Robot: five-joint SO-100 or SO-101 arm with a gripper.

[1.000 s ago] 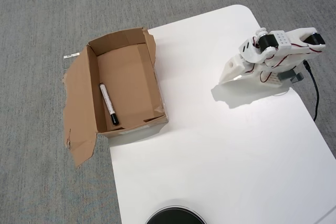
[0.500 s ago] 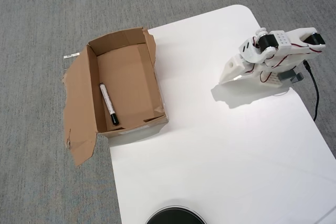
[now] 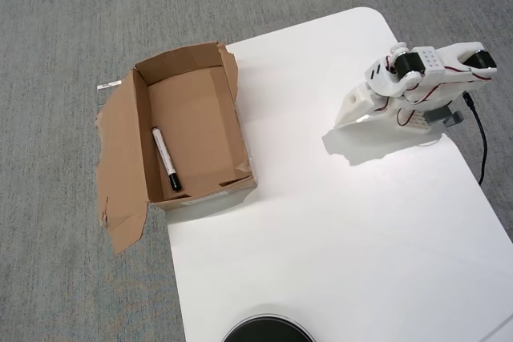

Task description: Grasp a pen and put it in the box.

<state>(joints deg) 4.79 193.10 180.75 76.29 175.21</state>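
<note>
In the overhead view the white pen (image 3: 165, 158) with its black cap lies inside the brown cardboard box (image 3: 237, 122), along the left wall, cap toward the near end. The box sits on the white table's left edge, its torn flaps splayed outward. My gripper (image 3: 349, 113) is far to the right, folded back over the arm's base on the table, its white fingers together in one wedge with nothing between them.
The white table (image 3: 337, 222) fills the lower right. A black round object (image 3: 267, 331) shows at the bottom edge. A black cable (image 3: 482, 146) runs down from the arm's base near the table's right edge. Grey carpet shows beyond the box's left and far sides.
</note>
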